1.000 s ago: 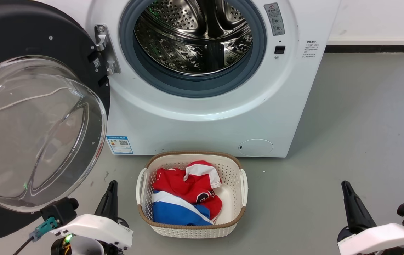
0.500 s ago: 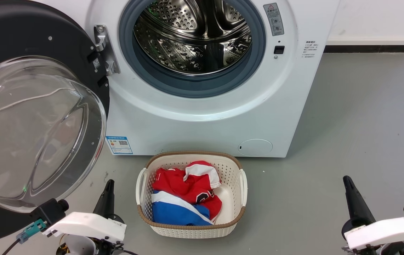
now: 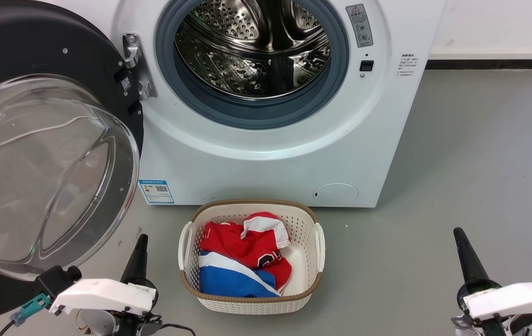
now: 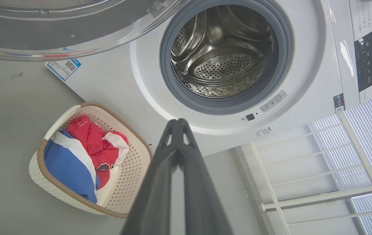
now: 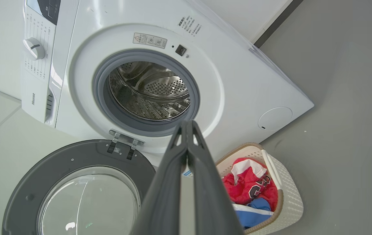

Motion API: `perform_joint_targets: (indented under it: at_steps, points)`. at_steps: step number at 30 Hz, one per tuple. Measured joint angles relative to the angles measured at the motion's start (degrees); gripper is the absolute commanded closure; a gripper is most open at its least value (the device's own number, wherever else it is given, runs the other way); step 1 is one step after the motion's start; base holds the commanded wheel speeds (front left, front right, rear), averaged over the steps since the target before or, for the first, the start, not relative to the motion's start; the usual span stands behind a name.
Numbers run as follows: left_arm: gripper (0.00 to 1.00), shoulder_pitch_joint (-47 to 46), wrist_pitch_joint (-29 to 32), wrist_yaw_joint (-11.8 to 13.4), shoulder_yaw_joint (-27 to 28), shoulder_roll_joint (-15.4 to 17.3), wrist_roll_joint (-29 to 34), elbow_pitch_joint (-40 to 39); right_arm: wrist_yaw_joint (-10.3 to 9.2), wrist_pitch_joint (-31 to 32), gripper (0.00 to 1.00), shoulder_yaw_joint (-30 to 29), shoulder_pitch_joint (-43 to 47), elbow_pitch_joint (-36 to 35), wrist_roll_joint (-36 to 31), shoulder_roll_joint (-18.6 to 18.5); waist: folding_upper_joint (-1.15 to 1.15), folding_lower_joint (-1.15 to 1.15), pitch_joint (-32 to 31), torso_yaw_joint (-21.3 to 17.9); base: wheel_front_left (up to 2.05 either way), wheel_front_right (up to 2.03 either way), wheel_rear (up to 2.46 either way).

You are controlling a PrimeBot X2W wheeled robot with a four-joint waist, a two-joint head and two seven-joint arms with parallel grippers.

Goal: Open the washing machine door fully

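The white washing machine [image 3: 266, 158] stands ahead with its steel drum mouth bare. Its door [image 3: 46, 163], a black disc with a clear glass bowl, hangs swung wide to the left on its hinge [image 3: 135, 65]. In the right wrist view the door [image 5: 75, 192] lies open below the drum. My left gripper [image 3: 140, 242] sits low at the left, just right of the door's lower rim and apart from it, shut on nothing. My right gripper [image 3: 459, 235] rests low at the right, also shut and empty. Both wrist views show the fingertips [image 4: 177, 125] [image 5: 187, 125] pressed together.
A cream laundry basket [image 3: 312, 224] holding red, white and blue clothes stands on the grey floor before the machine, between my grippers. A white wall with a dark skirting [image 3: 494, 64] runs behind on the right. White window frames [image 4: 319, 169] appear in the left wrist view.
Both arms have turned nearly in place, the left one shifting left and the right one shifting right. The door and the basket have stayed put.
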Motion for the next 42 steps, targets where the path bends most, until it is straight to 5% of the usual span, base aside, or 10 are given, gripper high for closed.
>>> perform_joint_targets:
  at_steps: [42]
  points:
    - [1.0, -0.5, 5.9, -2.9, 6.1, -2.6, -19.8, -1.0, 0.0, 3.4, 1.0, -1.5, -3.6, 3.4, 23.3, 0.0, 0.0, 0.0, -0.1, -0.3, 0.0, 0.0, 0.0]
